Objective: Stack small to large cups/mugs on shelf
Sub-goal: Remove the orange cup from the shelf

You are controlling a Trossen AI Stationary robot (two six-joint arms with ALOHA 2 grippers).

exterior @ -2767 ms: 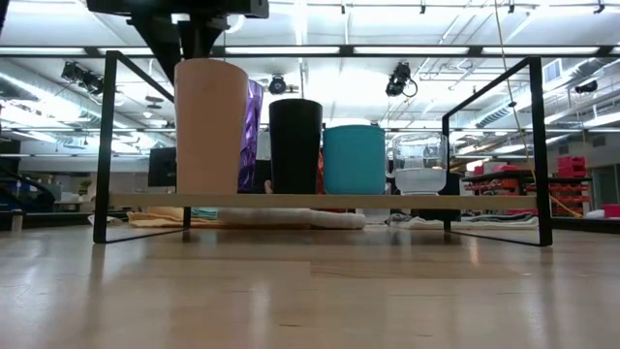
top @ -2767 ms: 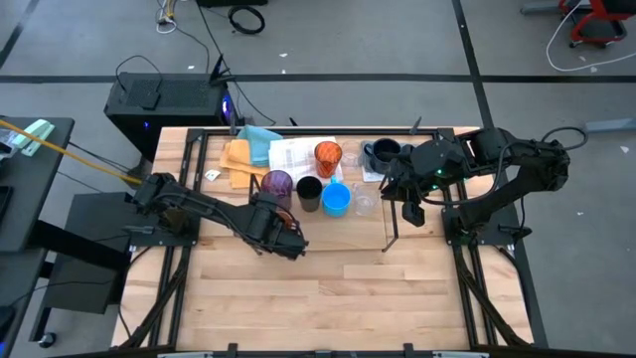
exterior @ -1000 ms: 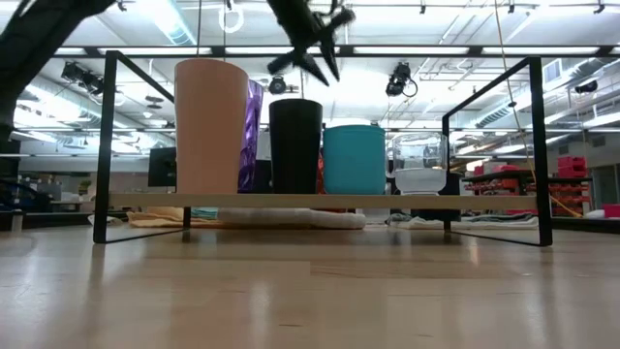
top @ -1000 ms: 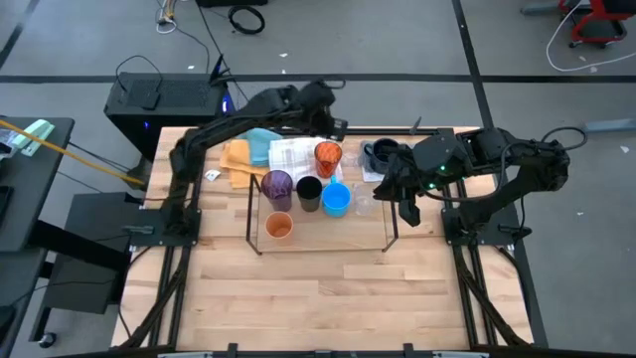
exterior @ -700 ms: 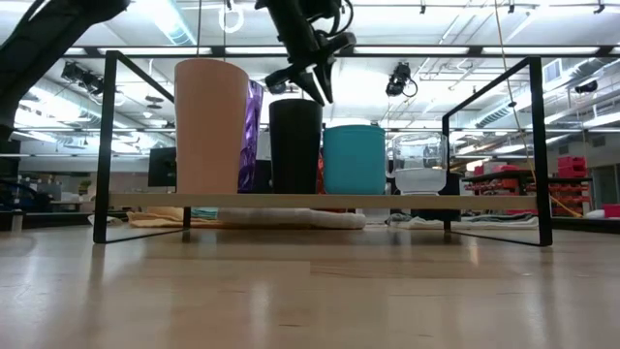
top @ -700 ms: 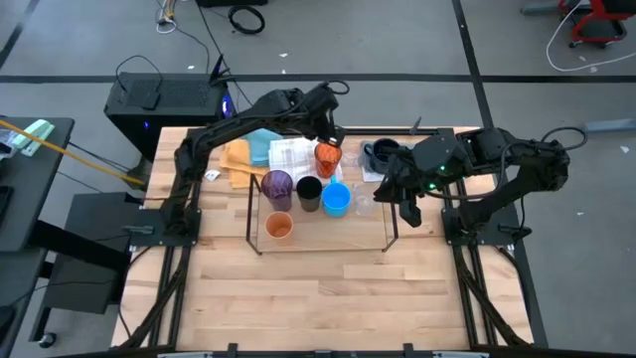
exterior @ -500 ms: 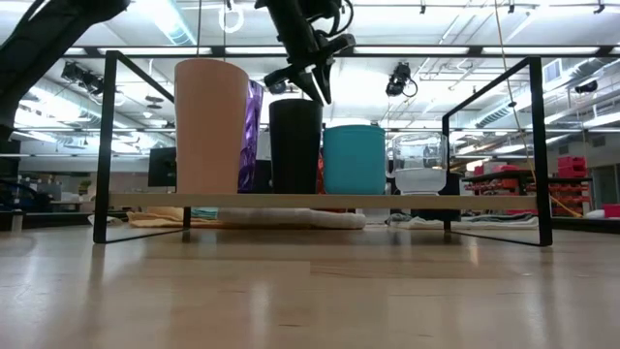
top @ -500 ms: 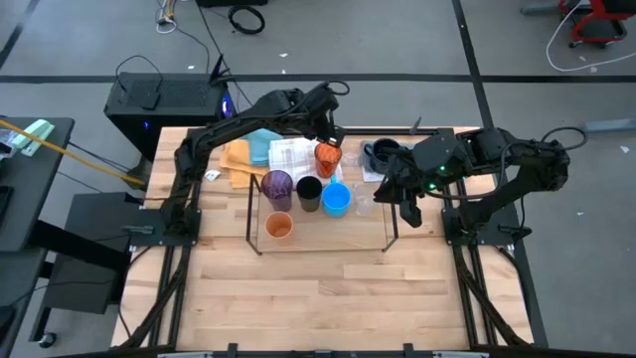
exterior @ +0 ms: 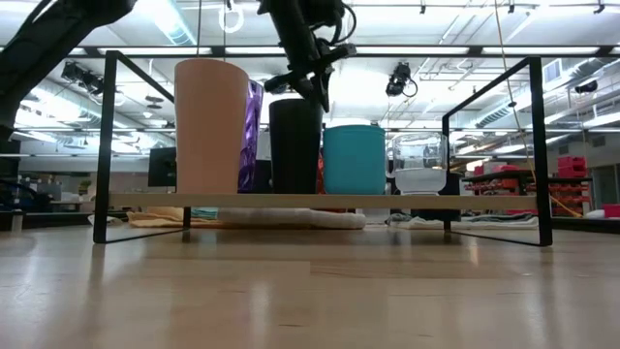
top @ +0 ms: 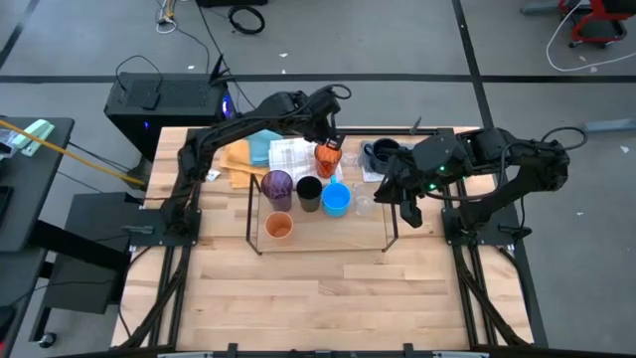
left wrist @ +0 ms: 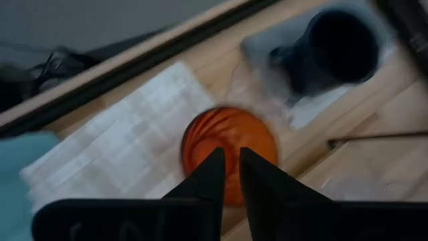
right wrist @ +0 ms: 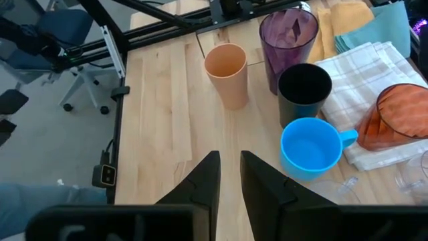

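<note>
An orange ribbed cup (left wrist: 229, 134) stands on a white checked cloth just beyond the shelf (top: 248, 214). My left gripper (left wrist: 231, 152) hangs over its mouth, pointing steeply down, with a narrow gap between the fingers. On the shelf stand a peach cup (top: 279, 227), a purple cup (top: 276, 185), a black cup (top: 309, 191), a blue cup (top: 337, 199) and a clear glass (top: 366, 204). A navy mug (top: 383, 151) stands on a cloth at the far right. My right gripper (top: 407, 211) waits above the shelf's right end, slightly open and holding nothing. My left gripper stands over the mouth of the orange ribbed cup (left wrist: 200, 144), coming at it from above and slanting down. I cannot tell whether its fingers touch the cup; in the low view the black cup (exterior: 295, 145) hides the place.
A yellow cloth (top: 237, 159) and a teal cloth (top: 260, 139) lie at the far left of the table. A black box (top: 164, 104) stands beyond the far edge. The near half of the table (top: 328, 298) is bare wood.
My left gripper has come up and toward the table's far edge, over the orange ribbed cup, rolling a little. Its fingers have drawn closer together. The cups have stayed where they were.
</note>
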